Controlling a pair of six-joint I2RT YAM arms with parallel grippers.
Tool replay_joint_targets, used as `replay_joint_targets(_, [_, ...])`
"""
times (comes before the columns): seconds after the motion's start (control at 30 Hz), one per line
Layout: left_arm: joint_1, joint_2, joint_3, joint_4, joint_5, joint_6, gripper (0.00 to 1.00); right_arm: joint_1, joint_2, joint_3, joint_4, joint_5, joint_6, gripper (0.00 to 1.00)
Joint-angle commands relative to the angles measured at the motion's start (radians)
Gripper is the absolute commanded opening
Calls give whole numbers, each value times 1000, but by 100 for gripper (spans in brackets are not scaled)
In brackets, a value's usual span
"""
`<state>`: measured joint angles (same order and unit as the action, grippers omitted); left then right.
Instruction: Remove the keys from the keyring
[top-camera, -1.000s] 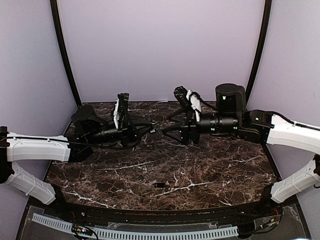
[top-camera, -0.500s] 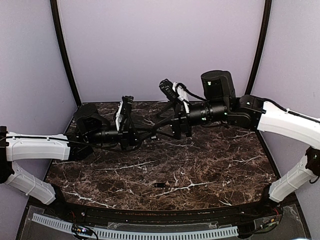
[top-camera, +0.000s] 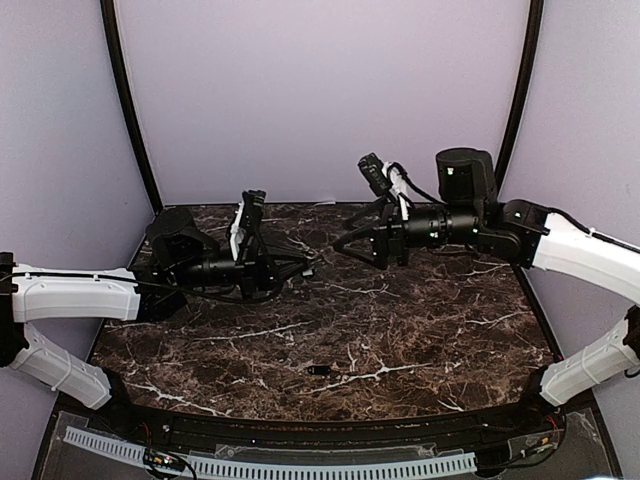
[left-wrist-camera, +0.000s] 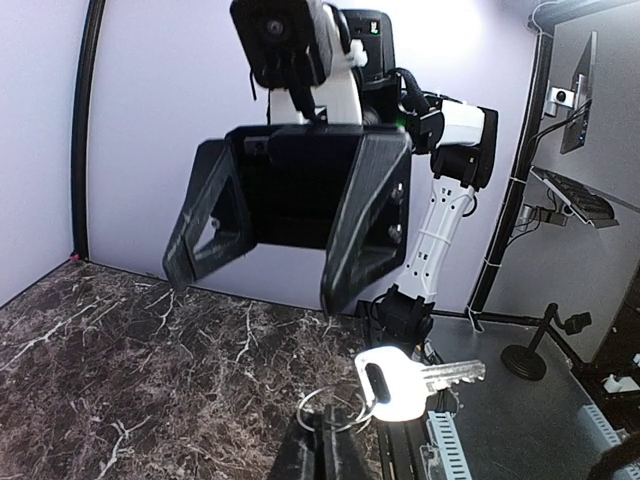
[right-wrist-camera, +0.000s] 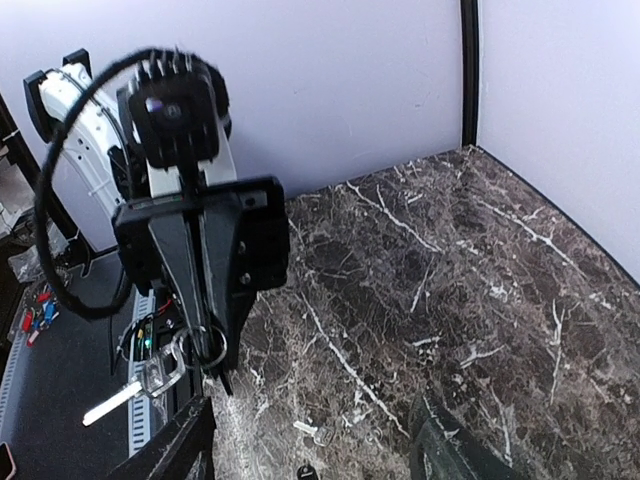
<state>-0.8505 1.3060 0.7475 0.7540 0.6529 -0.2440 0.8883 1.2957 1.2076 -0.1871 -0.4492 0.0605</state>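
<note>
Fingers of the left gripper are pressed together with no gap, and they pinch the thin wire keyring at its lower edge. One silver key hangs on this ring; in the left wrist view it sits just to the right of the closed fingertips, with its blade pointing away to the right. In the right wrist view the same ring is seen under the left gripper, and the key hangs down to the left of it. The right gripper faces the left one, and its two fingers stand wide apart with nothing between them. The ring and the silver key are lower than these open fingers and do not touch them. In the top view the two grippers are near each other above the far part of the marble table, tip towards tip, but apart. A second key, a small dark key, lies flat on the table near the front edge, well apart from both grippers; it also shows at the bottom of the right wrist view, between that gripper's own fingers.
</note>
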Motion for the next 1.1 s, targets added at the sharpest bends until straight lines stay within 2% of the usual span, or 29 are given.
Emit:
replay_joint_targets(0.0, [4, -13, 3, 37, -6, -9, 0, 5, -10, -61, -4, -7, -34, 66])
replay_joint_targets(0.17, [4, -10, 6, 34, -15, -9, 0, 55, 7, -56, -25, 1, -67, 66])
replay_joint_targets(0.43, [4, 10, 23, 15, 2, -12, 0, 98, 51, 40, -36, -21, -90, 67])
replay_joint_targets(0.83, [4, 24, 24, 1, 41, -8, 0, 102, 152, 198, -114, -60, -77, 68])
replay_joint_targets(1.07, [4, 35, 16, 49, 85, -27, 0, 101, 204, 258, -150, -52, -57, 67])
